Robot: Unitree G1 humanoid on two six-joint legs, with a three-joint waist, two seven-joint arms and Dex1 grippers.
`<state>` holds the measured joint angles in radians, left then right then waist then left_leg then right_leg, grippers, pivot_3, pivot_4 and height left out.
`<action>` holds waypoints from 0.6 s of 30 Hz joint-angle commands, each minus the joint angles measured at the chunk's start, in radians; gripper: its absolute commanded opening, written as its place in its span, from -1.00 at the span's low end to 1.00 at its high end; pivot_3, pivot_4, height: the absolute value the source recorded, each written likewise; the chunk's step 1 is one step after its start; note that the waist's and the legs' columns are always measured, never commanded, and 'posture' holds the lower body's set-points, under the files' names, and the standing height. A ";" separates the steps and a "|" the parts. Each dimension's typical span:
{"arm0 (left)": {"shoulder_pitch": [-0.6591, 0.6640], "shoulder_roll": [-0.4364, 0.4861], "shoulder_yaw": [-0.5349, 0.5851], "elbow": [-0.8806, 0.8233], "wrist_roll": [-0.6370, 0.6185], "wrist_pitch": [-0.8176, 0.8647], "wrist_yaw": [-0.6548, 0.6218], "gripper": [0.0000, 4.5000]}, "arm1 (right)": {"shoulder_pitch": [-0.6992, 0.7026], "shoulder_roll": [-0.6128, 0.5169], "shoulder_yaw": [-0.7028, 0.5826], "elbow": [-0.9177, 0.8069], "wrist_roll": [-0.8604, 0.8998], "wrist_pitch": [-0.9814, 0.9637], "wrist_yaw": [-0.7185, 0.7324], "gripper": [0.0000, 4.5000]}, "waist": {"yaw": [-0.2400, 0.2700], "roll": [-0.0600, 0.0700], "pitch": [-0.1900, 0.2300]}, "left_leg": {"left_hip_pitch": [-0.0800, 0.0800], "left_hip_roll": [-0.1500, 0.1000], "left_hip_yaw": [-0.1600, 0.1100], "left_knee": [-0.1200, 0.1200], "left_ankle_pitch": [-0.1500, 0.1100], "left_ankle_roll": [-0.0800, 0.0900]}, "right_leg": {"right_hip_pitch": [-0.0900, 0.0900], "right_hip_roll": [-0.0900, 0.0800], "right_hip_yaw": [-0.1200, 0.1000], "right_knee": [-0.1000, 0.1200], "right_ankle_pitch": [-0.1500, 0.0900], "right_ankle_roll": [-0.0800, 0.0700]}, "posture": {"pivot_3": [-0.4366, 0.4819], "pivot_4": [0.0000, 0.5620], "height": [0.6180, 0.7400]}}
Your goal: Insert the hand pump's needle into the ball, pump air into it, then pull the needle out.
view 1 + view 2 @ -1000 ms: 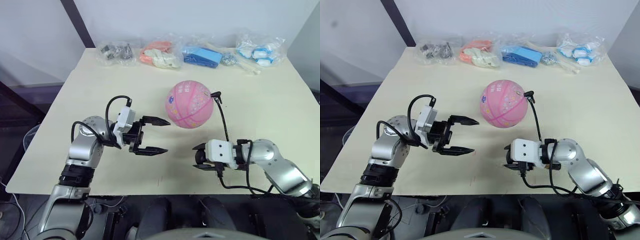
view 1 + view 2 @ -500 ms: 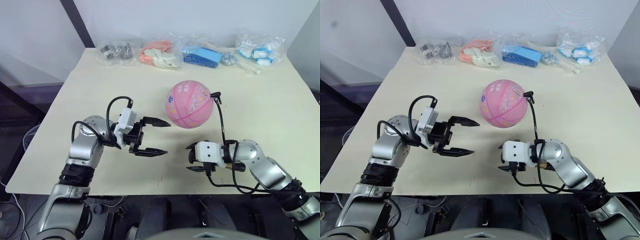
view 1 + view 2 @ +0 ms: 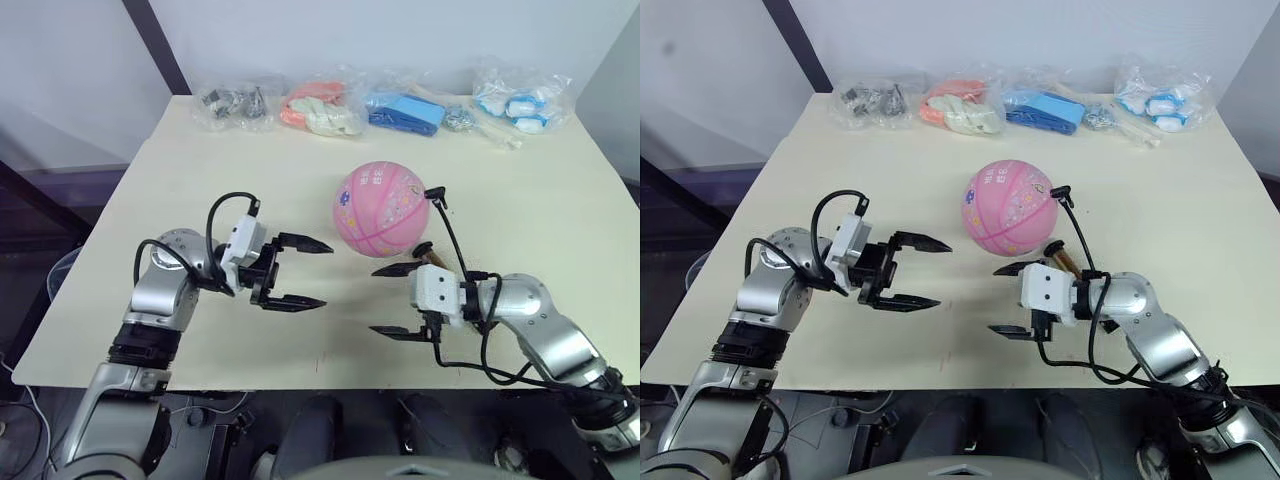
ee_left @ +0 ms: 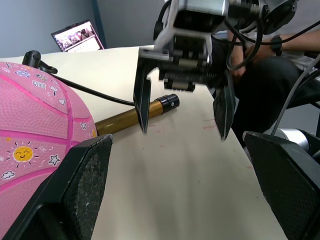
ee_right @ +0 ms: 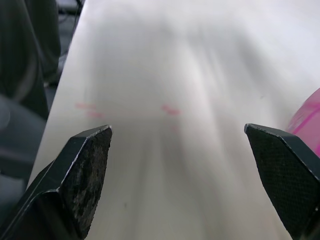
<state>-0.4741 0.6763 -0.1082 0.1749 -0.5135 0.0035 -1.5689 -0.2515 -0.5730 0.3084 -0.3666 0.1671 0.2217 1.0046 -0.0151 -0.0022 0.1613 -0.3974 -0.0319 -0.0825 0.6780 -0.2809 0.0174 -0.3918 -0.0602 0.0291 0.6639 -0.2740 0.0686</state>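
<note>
Nearest me, the right gripper (image 3: 1017,298) has sprung wide open where half a second ago it was only partly open low by the table's front edge, and it has lifted in toward the ball, so it has let go of the hand pump (image 4: 134,115), whose bronze barrel now lies on the table (image 3: 560,215) just behind it, close to the ball's near side. I'd take that as pumping finished, or a fresh grip coming. The left gripper (image 3: 303,272) hangs wide open and empty as before, pointing at the ball from the other side. The pink ball (image 3: 381,208) sits mid-table with the needle (image 3: 435,196) fitting against its right flank, hose trailing down. Along the far edge lie four clear bags (image 3: 232,103) of dark metal bits, orange and white pieces, blue parts, and blue-and-white items
</note>
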 commanded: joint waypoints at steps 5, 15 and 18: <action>-0.032 -0.013 0.041 0.014 -0.028 -0.013 -0.040 1.00 | 0.134 0.035 -0.215 -0.128 0.151 -0.033 -0.106 0.97 | 0.001 0.000 0.000 | 0.000 0.000 0.000 0.000 0.000 0.000 | 0.000 0.000 0.000 0.000 0.000 0.000 | -0.05 -0.47 1.00; -0.081 -0.047 0.081 0.051 -0.043 0.005 -0.009 1.00 | 0.388 0.054 -0.520 -0.233 0.379 -0.064 -0.166 0.97 | -0.002 0.000 0.000 | 0.000 0.000 0.001 0.001 -0.001 0.002 | 0.000 0.001 0.001 0.001 0.000 0.000 | -0.05 -0.47 1.00; -0.110 -0.067 0.089 0.080 -0.029 0.004 0.017 1.00 | 0.432 0.059 -0.578 -0.246 0.421 -0.081 -0.173 0.97 | 0.000 0.000 0.000 | 0.000 0.001 0.001 0.001 -0.001 0.002 | 0.000 0.001 0.001 0.001 0.000 0.000 | -0.05 -0.47 1.00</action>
<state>-0.5652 0.6161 -0.0460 0.2550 -0.5345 0.0106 -1.5577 0.1754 -0.5201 -0.2257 -0.5692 0.5481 0.1702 0.8391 -0.0149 -0.0022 0.1613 -0.3971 -0.0314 -0.0814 0.6789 -0.2818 0.0191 -0.3916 -0.0587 0.0303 0.6652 -0.2739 0.0686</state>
